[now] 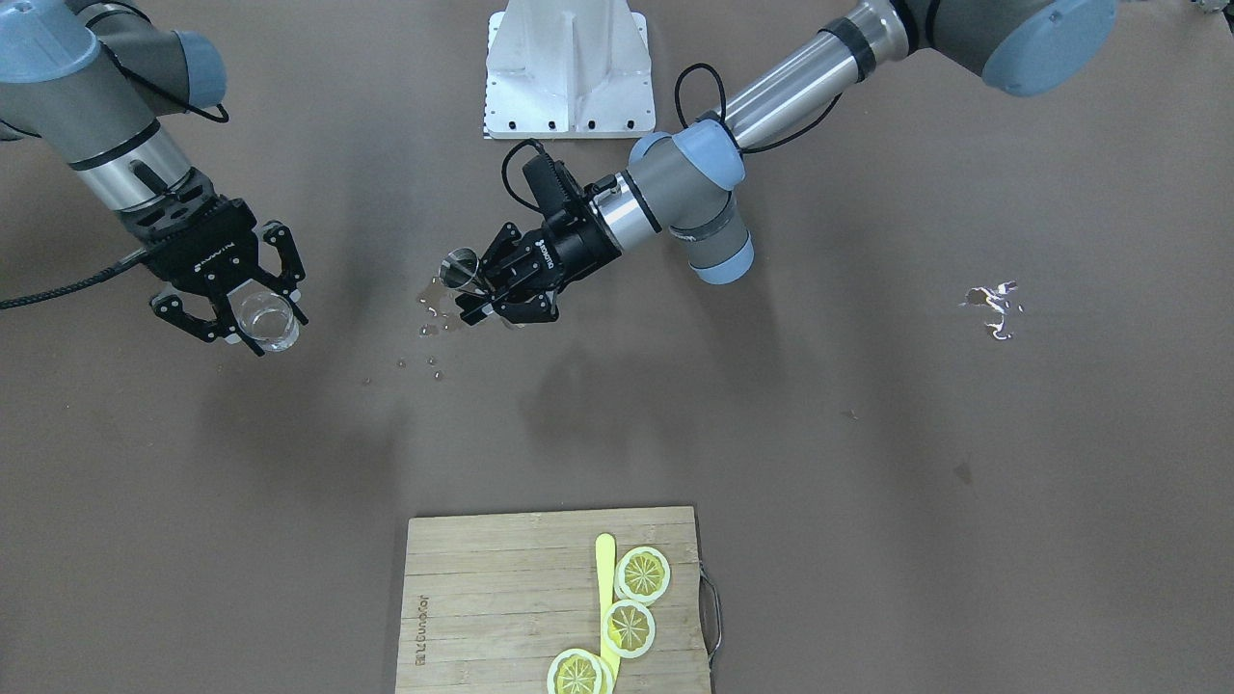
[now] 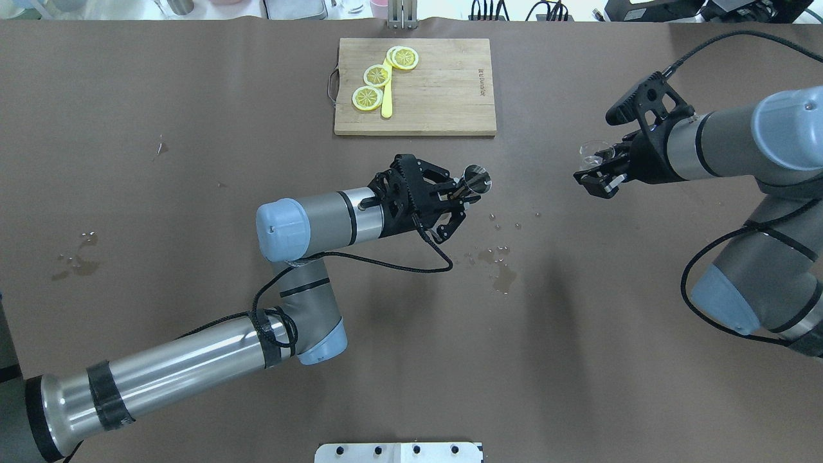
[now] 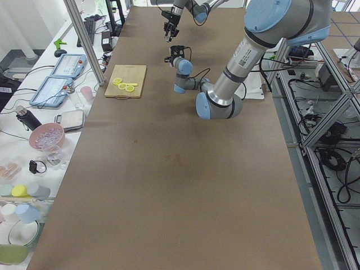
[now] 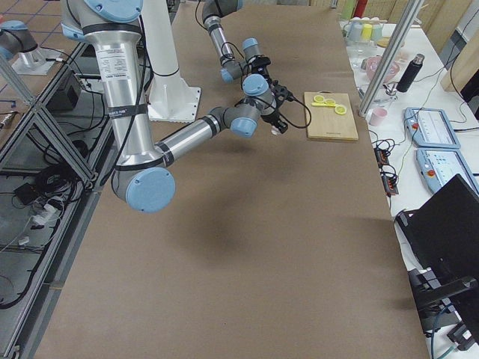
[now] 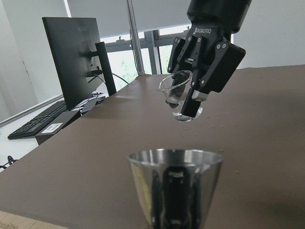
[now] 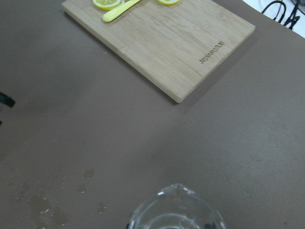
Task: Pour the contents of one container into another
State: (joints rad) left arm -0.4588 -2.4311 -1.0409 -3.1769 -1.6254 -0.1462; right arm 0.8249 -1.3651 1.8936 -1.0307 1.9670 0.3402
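My left gripper point(image 2: 464, 193) is shut on the steel jigger point(image 2: 477, 179) above the middle of the table. The jigger's open mouth point(image 1: 461, 270) faces up and slightly outward. In the left wrist view the jigger point(image 5: 175, 186) fills the lower centre. My right gripper point(image 2: 601, 168) is shut on the clear glass tumbler point(image 2: 595, 153), held in the air well to the right of the jigger. The tumbler point(image 1: 268, 321) sits between the black fingers, and it looks tilted in the left wrist view point(image 5: 181, 95). Its rim point(image 6: 176, 210) shows at the bottom of the right wrist view.
A bamboo cutting board point(image 2: 437, 90) with lemon slices point(image 2: 376, 75) and a yellow knife lies at the table's far side. Spilled drops point(image 2: 498, 260) wet the brown table below the jigger. Another wet patch point(image 2: 77, 254) lies at the left. The white robot base point(image 1: 569, 72) stands behind.
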